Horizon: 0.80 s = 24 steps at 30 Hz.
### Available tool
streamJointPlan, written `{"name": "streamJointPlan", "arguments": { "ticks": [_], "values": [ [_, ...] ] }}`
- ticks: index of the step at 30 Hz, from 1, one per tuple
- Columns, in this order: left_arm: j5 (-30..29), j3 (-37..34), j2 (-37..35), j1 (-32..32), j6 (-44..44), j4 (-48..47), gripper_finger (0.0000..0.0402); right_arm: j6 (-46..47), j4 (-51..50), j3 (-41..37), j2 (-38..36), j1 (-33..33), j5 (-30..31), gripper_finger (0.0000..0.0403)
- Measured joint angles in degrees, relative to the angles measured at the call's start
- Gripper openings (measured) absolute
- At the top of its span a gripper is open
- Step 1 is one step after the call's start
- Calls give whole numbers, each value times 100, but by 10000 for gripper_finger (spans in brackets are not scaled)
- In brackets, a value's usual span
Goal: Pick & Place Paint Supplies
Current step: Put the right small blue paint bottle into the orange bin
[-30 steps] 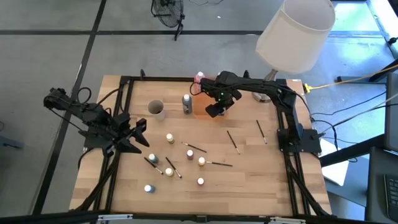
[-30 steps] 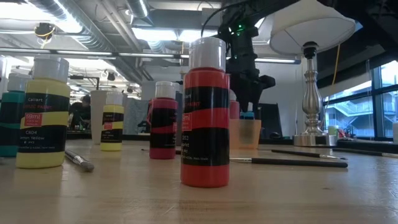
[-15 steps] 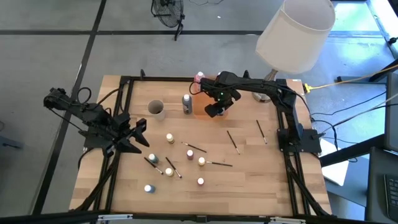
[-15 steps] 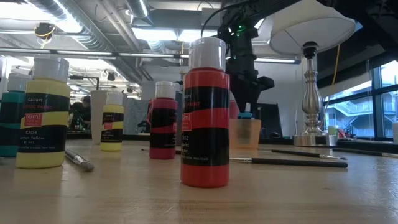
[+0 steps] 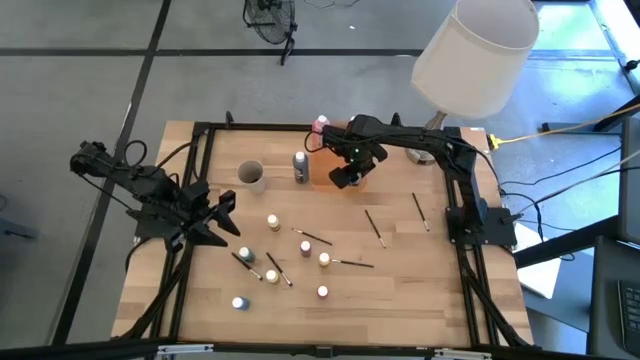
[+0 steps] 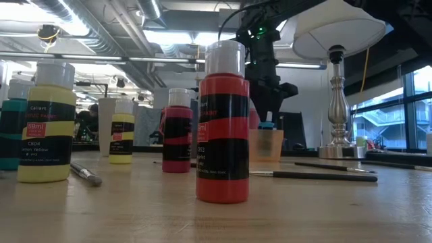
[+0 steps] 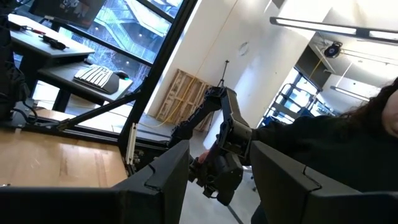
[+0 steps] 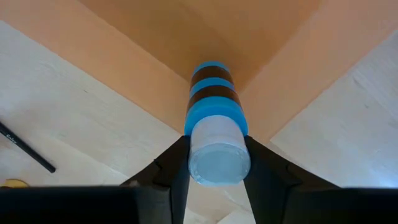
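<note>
**Right claw clamped on blue paint bottle over orange bin**

Right gripper (image 8: 214,163) has its two fingers (image 8: 171,168) pressed on either side of a blue bottle (image 8: 214,134) with a pale cap; blue and dark bands show past the cap. Directly beyond the bottle: the orange container (image 8: 186,37), its inner walls filling the wrist view. High view puts this gripper (image 5: 345,178) at the table's far side, over the orange container (image 5: 322,170).

Beside that claw, toward the left arm: a dark bottle (image 5: 300,166), then a white cup (image 5: 251,175). A white-capped pink bottle (image 5: 320,124) sits just behind it at the far edge. Nearer the front edge from the claw: loose brushes (image 5: 372,227) and small capped bottles (image 5: 272,222) scattered mid-table. Lamp (image 5: 470,55) stands off to the claw's outer side.

Low view: red bottle (image 6: 223,121) and yellow bottle (image 6: 46,123) up close, upright.

Left gripper (image 7: 214,180) parked at the table's left edge, fingers apart, nothing between them.
</note>
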Motion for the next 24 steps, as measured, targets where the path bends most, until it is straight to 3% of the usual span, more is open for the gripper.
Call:
{"name": "streamJointPlan", "arguments": {
  "ticks": [24],
  "values": [
    [-15, 0, 0, 0, 9, 1, 166, 23, -206, 0, 41, 4, 205, 130]
  ]
}}
